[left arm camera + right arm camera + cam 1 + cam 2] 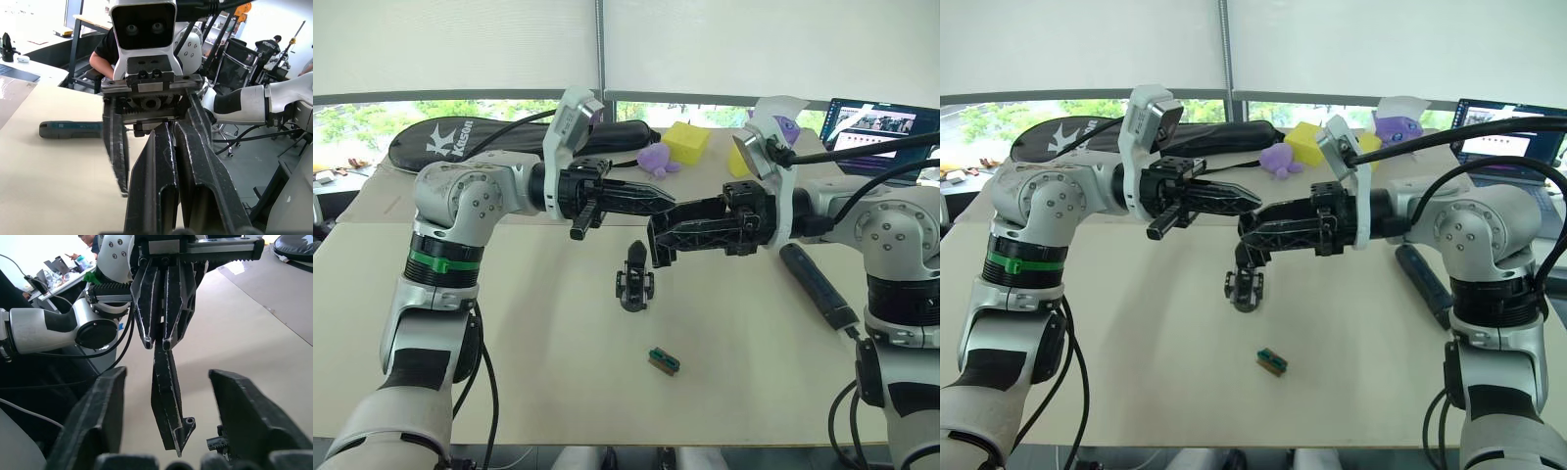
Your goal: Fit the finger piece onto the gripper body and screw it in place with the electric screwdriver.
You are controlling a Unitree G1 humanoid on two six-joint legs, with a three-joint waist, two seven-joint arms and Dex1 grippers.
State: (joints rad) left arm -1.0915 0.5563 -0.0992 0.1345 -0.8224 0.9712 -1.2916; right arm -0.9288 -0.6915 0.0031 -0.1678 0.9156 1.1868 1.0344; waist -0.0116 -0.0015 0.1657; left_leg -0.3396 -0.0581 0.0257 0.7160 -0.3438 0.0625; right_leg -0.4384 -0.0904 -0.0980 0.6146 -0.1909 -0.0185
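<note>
While the left end effector (156,340) pinches the finger piece (168,401) between the spread right end effector (658,247), mid-air handover may drop it; gripper body (633,276) lies on worktop (538,372) below, electric screwdriver (818,284) at right.

Bright, even daylight from windows (460,108) behind table (548,382); white blinds glow softly, no harsh glare. Shadows on table faint, diffuse. Head views sharp across scene, slight bowing toward edges. Left wrist view: near fingers (161,186) soft, slightly blurred; backdrop washed out at top left. Right wrist view: near fingers (98,421) out of focus, top left overexposed.
</note>
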